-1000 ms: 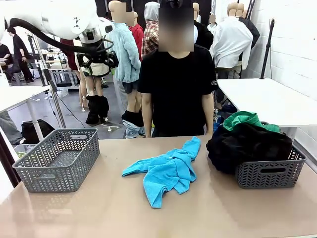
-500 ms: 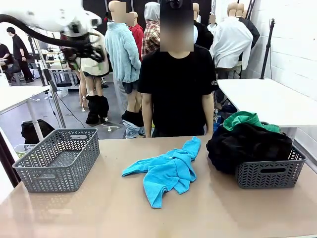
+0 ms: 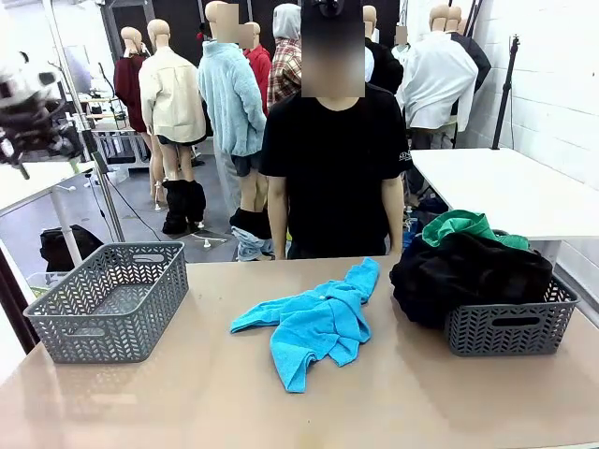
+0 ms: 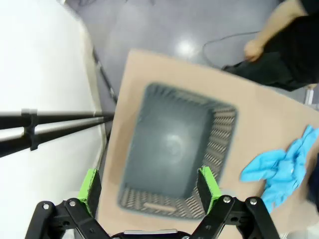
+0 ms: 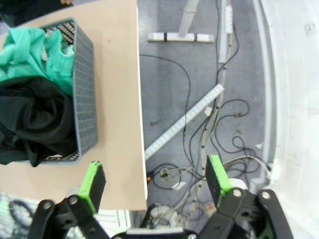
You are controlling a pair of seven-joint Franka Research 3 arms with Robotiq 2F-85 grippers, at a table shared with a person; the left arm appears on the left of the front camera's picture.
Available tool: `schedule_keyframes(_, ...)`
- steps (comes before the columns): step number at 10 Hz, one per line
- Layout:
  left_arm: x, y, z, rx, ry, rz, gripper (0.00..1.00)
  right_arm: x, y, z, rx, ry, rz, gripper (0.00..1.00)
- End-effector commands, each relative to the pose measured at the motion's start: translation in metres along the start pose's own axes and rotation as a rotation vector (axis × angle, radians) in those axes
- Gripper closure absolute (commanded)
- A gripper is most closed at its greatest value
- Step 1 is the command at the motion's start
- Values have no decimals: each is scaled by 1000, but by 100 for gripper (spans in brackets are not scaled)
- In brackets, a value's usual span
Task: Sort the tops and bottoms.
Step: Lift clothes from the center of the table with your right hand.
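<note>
Left hand [image 4: 149,186] high above empty grey plastic basket [image 4: 174,149], fingers apart, holding nothing. Sky-blue knit shirt [image 4: 284,167] crumpled on tan worktop [image 4: 259,129], beyond basket toward middle, nearer left hand. Right hand [image 5: 155,185] also apart, beside full basket [image 5: 82,89] of dark and green bottoms [image 5: 30,84].

Blue top [image 3: 314,323] crumpled mid-table — bottoms [image 3: 468,267] basketed

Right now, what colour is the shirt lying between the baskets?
Bright sky-blue shirt, clearest in the front view.
</note>
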State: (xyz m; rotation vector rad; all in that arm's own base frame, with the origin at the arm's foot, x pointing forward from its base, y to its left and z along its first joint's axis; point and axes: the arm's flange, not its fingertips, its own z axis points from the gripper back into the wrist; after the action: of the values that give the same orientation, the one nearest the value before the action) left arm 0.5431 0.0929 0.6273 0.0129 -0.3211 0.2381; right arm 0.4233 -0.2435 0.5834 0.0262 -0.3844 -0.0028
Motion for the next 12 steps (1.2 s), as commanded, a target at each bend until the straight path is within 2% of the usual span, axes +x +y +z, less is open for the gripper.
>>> schedule_keyframes(1, -26, 27, -16, -45, 96, 14, 0, 0, 1, -1, 1, 1, 2, 0)
schedule_keyframes(2, -39, 48, -27, -41, 133, -19, 0, 0, 1, -1, 1, 1, 2, 0)
schedule_keyframes(4, -43, 91, -46, -120, 206, 26, 0, 0, 1, -1, 1, 1, 2, 0)
schedule_keyframes(5, -56, 100, -56, -126, 253, -31, 0, 0, 1, -1, 1, 1, 2, 0)
schedule_keyframes(6, -71, 109, -63, -11, 257, -105, 0, 0, 1, -1, 1, 1, 2, 0)
schedule_keyframes(9, -87, 121, -65, 126, 262, -248, 0, 0, 1, -1, 1, 1, 2, 0)
schedule_keyframes(11, -88, 131, -58, 167, 241, -288, 0, 0, 1, -1, 1, 1, 2, 0)
schedule_keyframes(12, -80, 124, -65, 118, 297, -226, 0, 0, 1, -1, 1, 1, 2, 0)
